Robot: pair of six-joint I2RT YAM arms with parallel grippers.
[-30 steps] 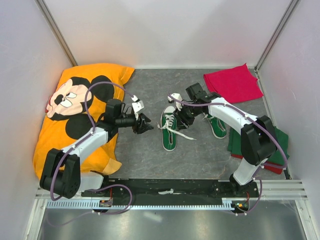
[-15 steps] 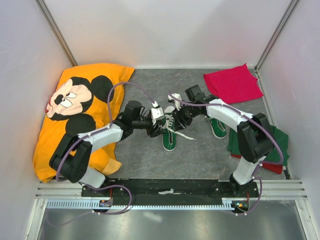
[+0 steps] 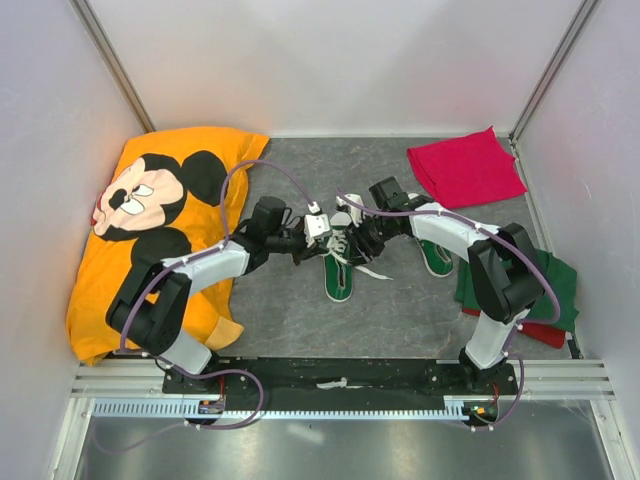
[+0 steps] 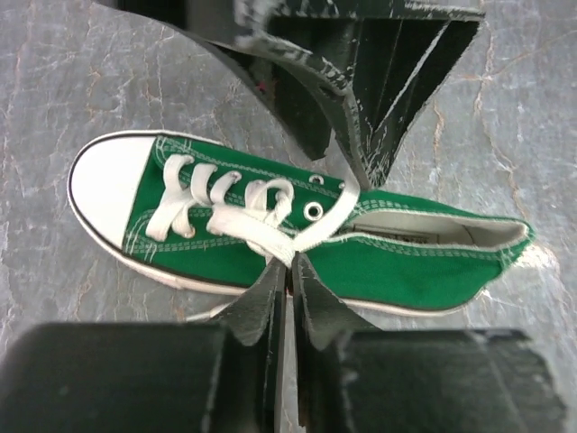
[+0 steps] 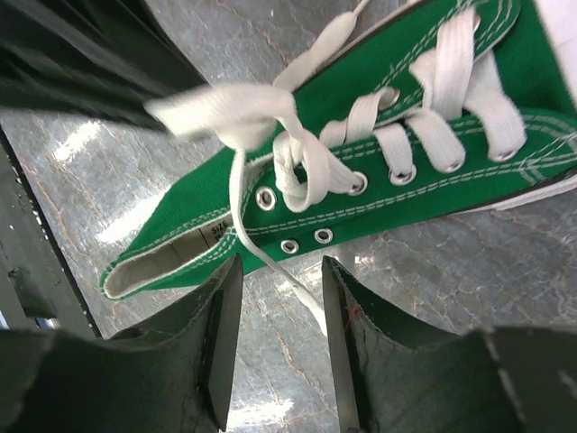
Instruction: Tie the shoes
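Observation:
One green shoe (image 3: 338, 278) with a white toe cap lies mid-table, toe away from me. The second shoe (image 3: 436, 258) lies to its right, partly under the right arm. My left gripper (image 4: 293, 262) is shut on a white lace (image 4: 270, 239) beside the upper eyelets, at the shoe's (image 4: 406, 262) near side. In the top view that left gripper (image 3: 320, 244) meets the right gripper (image 3: 352, 238) over the laces. My right gripper (image 5: 281, 266) stands open beside the shoe's (image 5: 379, 194) heel end. A loose lace strand (image 5: 261, 253) runs down between its fingers, untouched.
An orange Mickey Mouse pillow (image 3: 150, 220) fills the left side under the left arm. A red cloth (image 3: 465, 165) lies at the back right. A folded green cloth (image 3: 560, 285) over a red one sits by the right wall. White walls enclose three sides.
My left arm swung right from beside the pillow to the shoe, and its jaws closed on the lace. The right gripper stayed over the laces, shifting only slightly.

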